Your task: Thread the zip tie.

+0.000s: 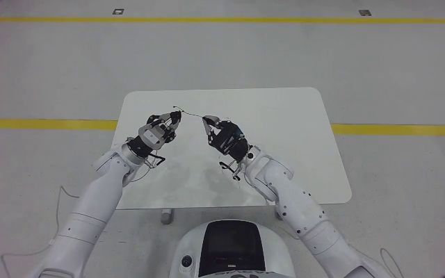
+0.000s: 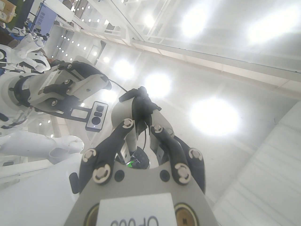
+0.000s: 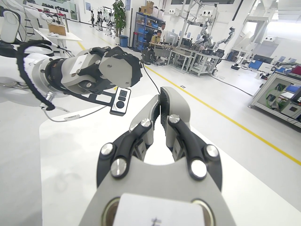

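our right gripper [image 3: 160,95] pinches one end of the zip tie [image 3: 150,78]. our left gripper [image 1: 176,115], at its 9 o'clock, clamps the other end, over the table [image 1: 292,139], toward 11 o'clock.

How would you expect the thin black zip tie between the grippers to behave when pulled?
Probably springy, not limp: the thin black plastic zip tie holds a smooth curve between the left gripper and right gripper. Likely very light and slip-prone, being so thin.
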Controlling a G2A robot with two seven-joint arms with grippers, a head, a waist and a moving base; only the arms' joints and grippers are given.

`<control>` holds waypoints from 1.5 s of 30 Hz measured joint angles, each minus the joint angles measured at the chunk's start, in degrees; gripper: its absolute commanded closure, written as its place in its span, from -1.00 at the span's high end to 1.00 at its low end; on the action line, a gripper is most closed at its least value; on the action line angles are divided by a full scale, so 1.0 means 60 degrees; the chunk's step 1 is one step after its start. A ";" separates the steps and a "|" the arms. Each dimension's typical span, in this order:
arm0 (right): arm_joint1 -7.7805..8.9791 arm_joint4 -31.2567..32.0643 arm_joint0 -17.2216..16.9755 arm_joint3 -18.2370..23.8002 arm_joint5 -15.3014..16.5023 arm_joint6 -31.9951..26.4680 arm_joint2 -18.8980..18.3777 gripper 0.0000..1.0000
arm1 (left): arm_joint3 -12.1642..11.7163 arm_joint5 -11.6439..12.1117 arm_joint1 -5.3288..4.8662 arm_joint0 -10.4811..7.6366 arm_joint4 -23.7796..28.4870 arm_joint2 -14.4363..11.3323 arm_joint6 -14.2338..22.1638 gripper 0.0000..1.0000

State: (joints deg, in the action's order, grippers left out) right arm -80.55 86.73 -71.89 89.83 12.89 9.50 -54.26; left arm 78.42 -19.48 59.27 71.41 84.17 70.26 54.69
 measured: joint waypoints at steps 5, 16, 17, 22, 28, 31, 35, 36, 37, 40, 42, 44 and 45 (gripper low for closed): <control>0.0029 0.0026 -0.0102 0.0073 0.0022 -0.0030 -0.0096 -1.00 | 0.0000 0.0000 0.0000 0.0000 0.0000 0.0000 0.0000 -1.00; 0.0086 0.0106 -0.0288 0.0228 0.0066 -0.0154 -0.0248 -1.00 | 0.0000 0.0000 0.0000 0.0000 0.0000 0.0000 0.0000 -1.00; 0.0090 0.0112 -0.0304 0.0240 0.0066 -0.0162 -0.0258 -1.00 | 0.0000 0.0000 0.0000 0.0000 0.0000 0.0000 0.0000 -1.00; 0.0112 0.0157 -0.0397 0.0305 0.0054 -0.0224 -0.0300 -1.00 | 0.0000 0.0000 0.0000 0.0000 0.0000 0.0000 0.0000 -1.00; 0.0136 0.0224 -0.0512 0.0381 0.0017 -0.0306 -0.0329 -1.00 | 0.0000 0.0000 0.0000 0.0000 0.0000 0.0000 0.0000 -1.00; 0.0148 0.0278 -0.0557 0.0411 0.0024 -0.0351 -0.0335 -1.00 | 0.0000 0.0000 0.0000 0.0000 0.0000 0.0000 0.0000 -1.00; 0.0164 0.0345 -0.0600 0.0442 0.0057 -0.0402 -0.0334 -1.00 | 0.0000 0.0000 0.0000 0.0000 0.0000 0.0000 0.0000 -1.00; 0.0167 0.0356 -0.0608 0.0445 0.0063 -0.0410 -0.0333 -1.00 | 0.0000 0.0000 0.0000 0.0000 0.0000 0.0000 0.0000 -1.00; 0.0170 0.0371 -0.0616 0.0448 0.0070 -0.0420 -0.0330 -1.00 | 0.0000 0.0000 0.0000 0.0000 0.0000 0.0000 0.0000 -1.00; 0.0180 0.0472 -0.0627 0.0456 0.0088 -0.0467 -0.0308 -1.00 | 0.0000 0.0000 0.0000 0.0000 0.0000 0.0000 0.0000 -1.00; 0.0193 0.0538 -0.0617 0.0458 0.0097 -0.0518 -0.0280 -1.00 | 0.0000 0.0000 0.0000 0.0000 0.0000 0.0000 0.0000 -1.00; 0.0217 0.0543 -0.0595 0.0451 0.0091 -0.0562 -0.0233 -1.00 | 0.0000 0.0000 0.0000 0.0000 0.0000 0.0000 0.0000 -1.00; 0.0228 0.0542 -0.0589 0.0448 0.0081 -0.0572 -0.0215 -1.00 | 0.0000 0.0000 0.0000 0.0000 0.0000 0.0000 0.0000 -1.00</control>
State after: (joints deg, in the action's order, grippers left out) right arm -79.18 89.98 -75.42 92.52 13.38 6.07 -55.55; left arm 78.42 -19.48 59.27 71.41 84.17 70.26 54.69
